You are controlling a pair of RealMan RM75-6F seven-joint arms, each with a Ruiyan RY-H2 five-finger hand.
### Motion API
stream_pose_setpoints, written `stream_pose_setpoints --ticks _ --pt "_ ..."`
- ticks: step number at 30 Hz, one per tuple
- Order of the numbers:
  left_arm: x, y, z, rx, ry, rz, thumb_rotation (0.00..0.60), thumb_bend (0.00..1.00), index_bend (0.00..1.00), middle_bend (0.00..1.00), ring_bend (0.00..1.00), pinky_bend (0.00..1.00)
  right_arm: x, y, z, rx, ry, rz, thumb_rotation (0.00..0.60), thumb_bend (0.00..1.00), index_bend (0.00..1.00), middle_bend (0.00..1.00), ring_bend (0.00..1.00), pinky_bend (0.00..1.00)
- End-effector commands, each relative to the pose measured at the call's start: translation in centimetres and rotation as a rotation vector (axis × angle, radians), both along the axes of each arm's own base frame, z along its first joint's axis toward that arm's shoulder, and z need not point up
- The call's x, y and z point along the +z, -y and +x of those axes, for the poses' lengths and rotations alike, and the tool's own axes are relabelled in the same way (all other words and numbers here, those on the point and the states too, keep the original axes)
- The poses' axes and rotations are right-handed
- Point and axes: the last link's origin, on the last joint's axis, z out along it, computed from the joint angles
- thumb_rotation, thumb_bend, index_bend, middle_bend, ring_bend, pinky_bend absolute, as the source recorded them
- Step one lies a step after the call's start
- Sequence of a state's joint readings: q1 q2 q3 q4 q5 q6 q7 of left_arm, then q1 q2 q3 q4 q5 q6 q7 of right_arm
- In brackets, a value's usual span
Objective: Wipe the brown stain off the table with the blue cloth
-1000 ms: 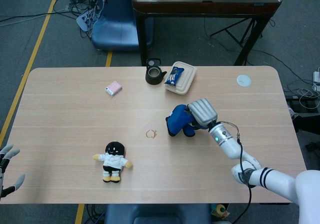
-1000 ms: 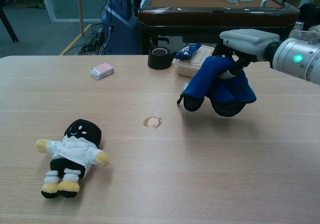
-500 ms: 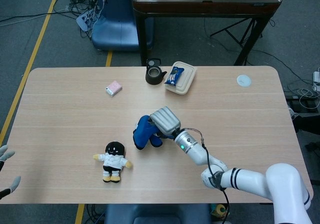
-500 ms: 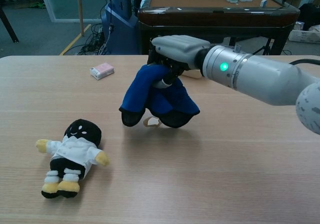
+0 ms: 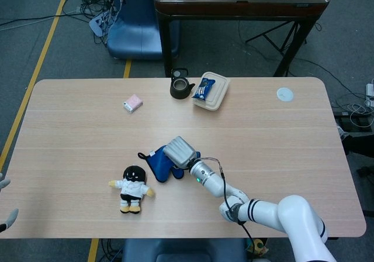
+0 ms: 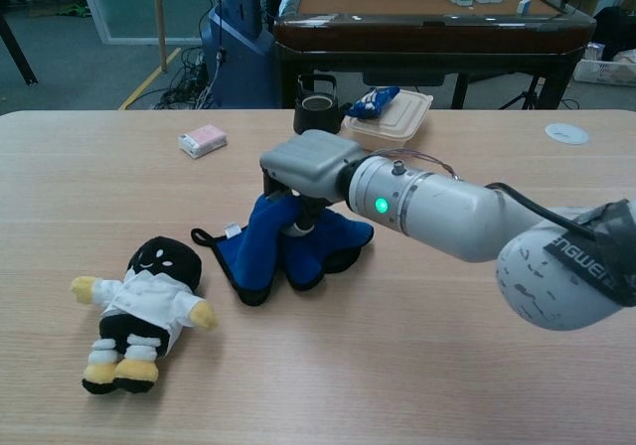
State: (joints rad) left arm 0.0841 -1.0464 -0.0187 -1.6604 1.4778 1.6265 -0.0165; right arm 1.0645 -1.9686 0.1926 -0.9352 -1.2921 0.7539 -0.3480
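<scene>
The blue cloth (image 5: 158,164) now lies bunched on the surface near its middle, a little left of centre, pressed down under the right hand (image 5: 180,152), whose fingers are wrapped into its folds and hold it. The brown stain cannot be seen in either view; the cloth covers the spot where it showed a second ago. That is the main change: a second ago the cloth hung lifted well to the right of the stain, half a second ago it was arriving over the mark, and now it is bunched in folds on the wood and has carried on leftward past it, so that its black-edged corner (image 6: 214,249) reaches toward the plush doll (image 6: 142,311). I judge that a first wiping stroke is under way or just finished; whether the mark has come off cannot be told until the cloth moves aside.

The doll, near and left of the cloth, has not shifted. Nor have the pink packet (image 5: 133,103) at far left, the black teapot (image 5: 180,86), or the takeaway box (image 5: 213,90) with a blue snack bag on it. Only the fingertips of the left hand (image 5: 6,218) show, at the near-left edge, spread and holding nothing, lower in the picture than before.
</scene>
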Motion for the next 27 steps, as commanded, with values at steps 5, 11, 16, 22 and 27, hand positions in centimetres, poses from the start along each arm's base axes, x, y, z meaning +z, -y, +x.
stream_pose_setpoints --ticks 5,11,16,22,27 --pt "0.0 0.1 -0.2 0.004 0.001 0.000 0.600 0.25 0.22 0.12 0.11 0.17 -2.0 -0.3 -0.5 0.042 -0.072 0.004 0.600 0.47 0.80 0.65 0.64 0.87" --pt "0.0 0.1 -0.3 0.007 -0.001 0.001 0.600 0.25 0.22 0.12 0.11 0.17 -1.8 1.2 -1.7 0.017 -0.115 -0.044 0.600 0.47 0.81 0.65 0.65 0.87" --pt "-0.1 0.1 -0.3 0.010 -0.003 -0.003 0.600 0.25 0.22 0.12 0.11 0.17 -1.2 3.0 -2.8 -0.022 -0.144 -0.092 0.600 0.47 0.81 0.65 0.65 0.87" --pt "-0.1 0.1 -0.4 0.014 -0.005 -0.004 0.600 0.25 0.22 0.12 0.11 0.17 -0.5 4.6 -3.6 -0.052 -0.180 -0.141 0.600 0.47 0.81 0.65 0.65 0.87" --pt "-0.1 0.1 -0.5 0.020 -0.007 -0.003 0.600 0.25 0.22 0.12 0.11 0.17 -0.7 5.0 -3.5 -0.072 -0.171 -0.144 0.600 0.47 0.81 0.66 0.65 0.87"
